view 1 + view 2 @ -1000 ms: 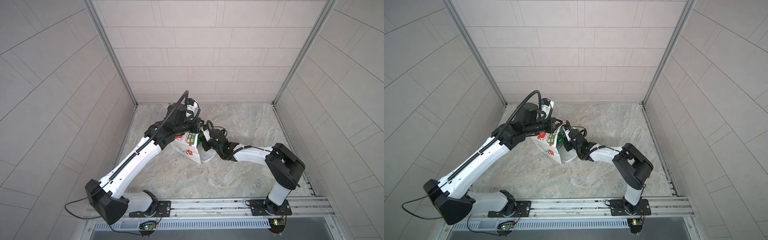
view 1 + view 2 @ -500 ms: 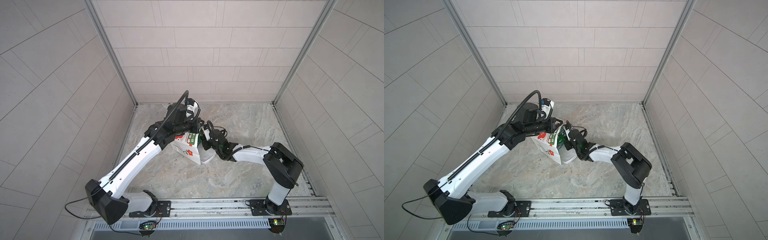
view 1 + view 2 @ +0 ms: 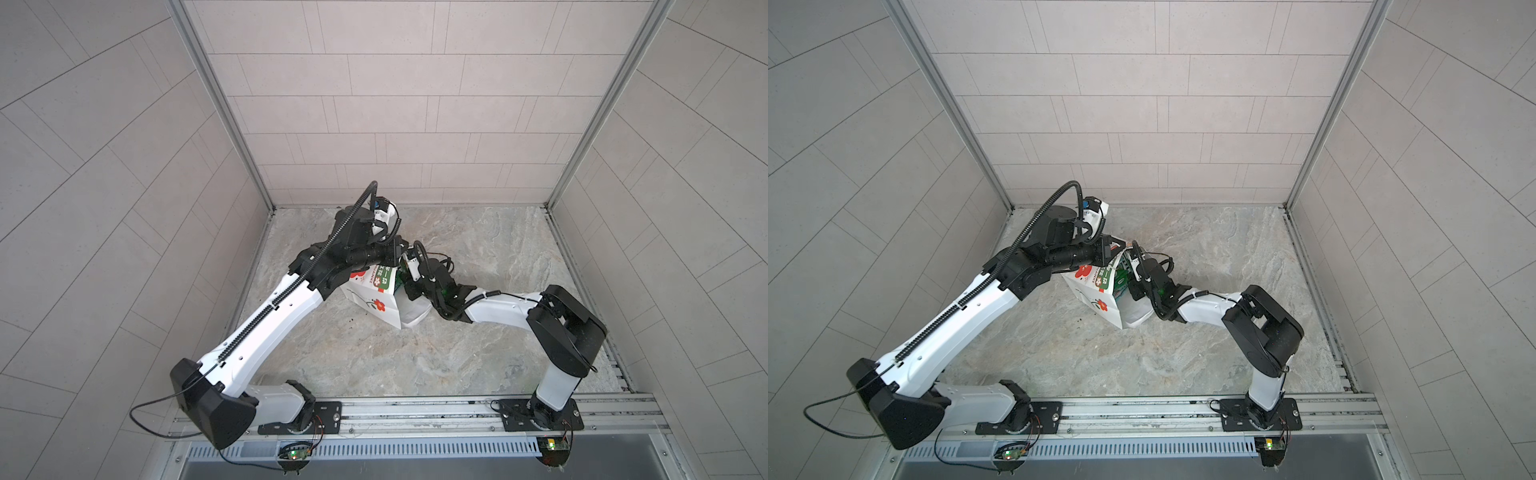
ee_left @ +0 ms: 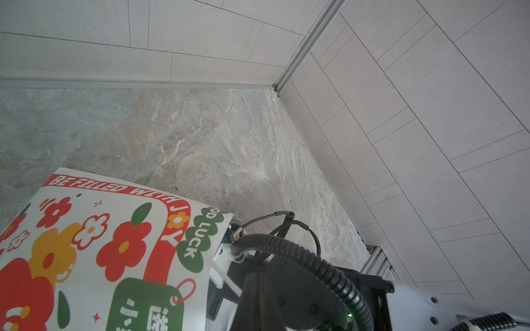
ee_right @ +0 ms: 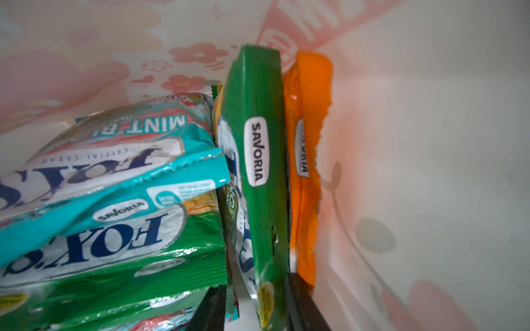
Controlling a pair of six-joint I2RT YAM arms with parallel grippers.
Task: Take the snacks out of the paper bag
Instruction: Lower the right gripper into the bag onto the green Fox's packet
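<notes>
The white paper bag with red flower print leans over at the middle of the floor, its mouth towards the right arm. My left gripper is shut on the bag's white cord handle at the top edge. My right gripper is inside the bag, open. A green snack pouch stands on edge between its fingers. An orange pouch stands against the bag wall. A teal pouch and another green pouch lie stacked beside them.
The marble floor is closed in by tiled walls at the back and both sides. The back wall is some way behind the bag. A metal rail carrying both arm bases runs along the front.
The right arm's elbow has shifted slightly. The bag and the left arm hold their places.
</notes>
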